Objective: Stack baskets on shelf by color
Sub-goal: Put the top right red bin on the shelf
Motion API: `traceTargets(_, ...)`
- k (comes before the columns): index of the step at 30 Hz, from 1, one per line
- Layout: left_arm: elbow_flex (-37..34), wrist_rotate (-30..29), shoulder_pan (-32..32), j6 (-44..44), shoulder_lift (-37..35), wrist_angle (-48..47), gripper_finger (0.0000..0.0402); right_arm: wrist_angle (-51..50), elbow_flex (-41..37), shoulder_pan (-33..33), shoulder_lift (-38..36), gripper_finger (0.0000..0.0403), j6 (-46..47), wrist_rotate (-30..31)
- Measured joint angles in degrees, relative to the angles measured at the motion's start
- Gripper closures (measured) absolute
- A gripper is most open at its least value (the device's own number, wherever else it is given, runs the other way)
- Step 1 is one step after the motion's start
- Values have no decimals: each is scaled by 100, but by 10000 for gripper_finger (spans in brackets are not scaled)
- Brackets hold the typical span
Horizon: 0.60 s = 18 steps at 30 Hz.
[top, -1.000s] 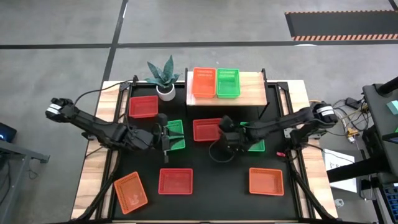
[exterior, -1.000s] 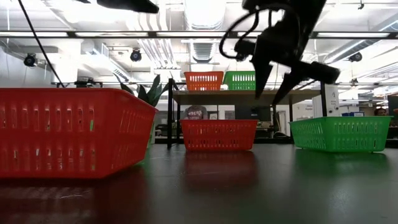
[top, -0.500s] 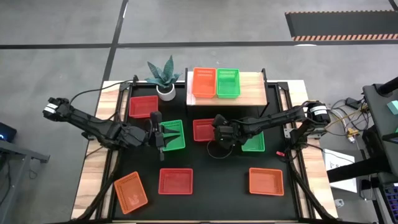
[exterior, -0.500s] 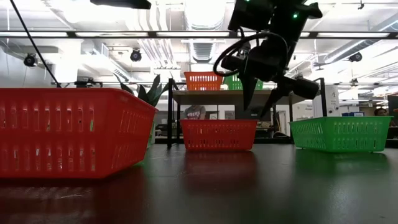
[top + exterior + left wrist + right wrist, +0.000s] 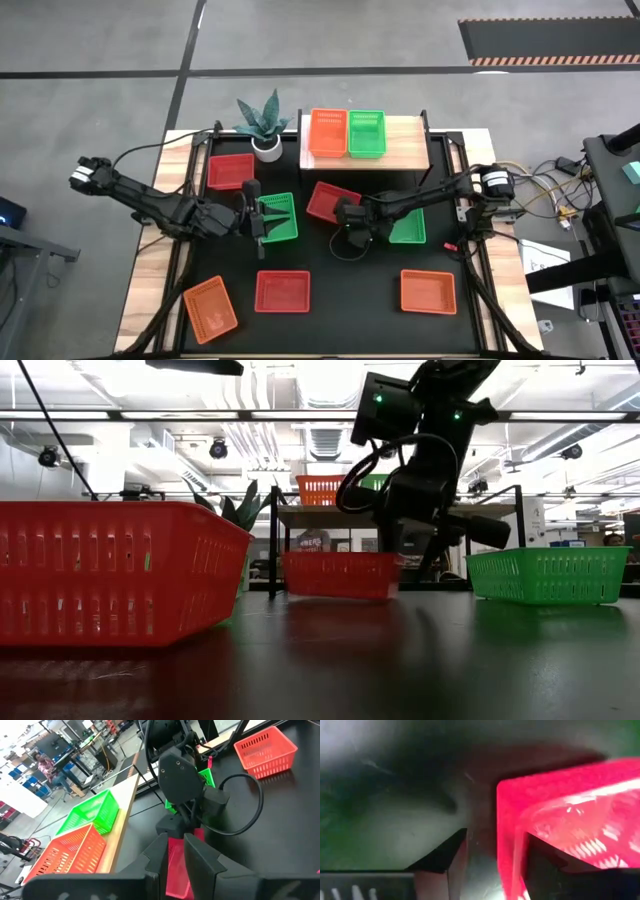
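On the shelf (image 5: 405, 140) stand an orange basket (image 5: 328, 132) and a green basket (image 5: 366, 132), side by side on their bottoms. A red basket (image 5: 330, 200) lies askew mid-table. My right gripper (image 5: 349, 222) (image 5: 495, 840) is open astride that basket's near right corner. My left gripper (image 5: 266, 215) (image 5: 175, 837) hovers above a green basket (image 5: 284, 217) lying flat on the mat. Its fingers are a narrow gap apart, with nothing between them. My right gripper straddles the red basket's wall at its near right corner (image 5: 509, 820). One finger (image 5: 545, 865) is inside the basket against the wall; the other finger (image 5: 445, 857) is outside, a gap away from it. The fingers slant down from above and from the table's right. The basket sits on the mat.
More baskets lie on the black mat: red (image 5: 231, 170) at the far left, green (image 5: 410, 228) right of my right gripper, and orange (image 5: 211, 308), red (image 5: 283, 291) and orange (image 5: 428, 291) along the near edge. A potted plant (image 5: 262, 125) stands left of the shelf.
My right gripper has moved down and toward the table's left, rolling its wrist, onto the middle red basket's near right corner. That basket has turned about on the mat from square to askew. My left arm has kept still.
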Motion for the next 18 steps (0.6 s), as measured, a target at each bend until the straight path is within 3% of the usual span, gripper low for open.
traceTargets(6,0,1,0,-1,0,6,357,179,0,17,-80,291,468,-64)
traceTargets(11,1,2,0,-2,6,35,357,371,4,63,-65,339,1066,-631)
traceTargets(15,2,2,2,0,9,82,357,367,7,113,-52,385,1388,-629)
traceTargets(18,4,3,2,0,9,148,357,376,7,156,-74,392,1844,-596)
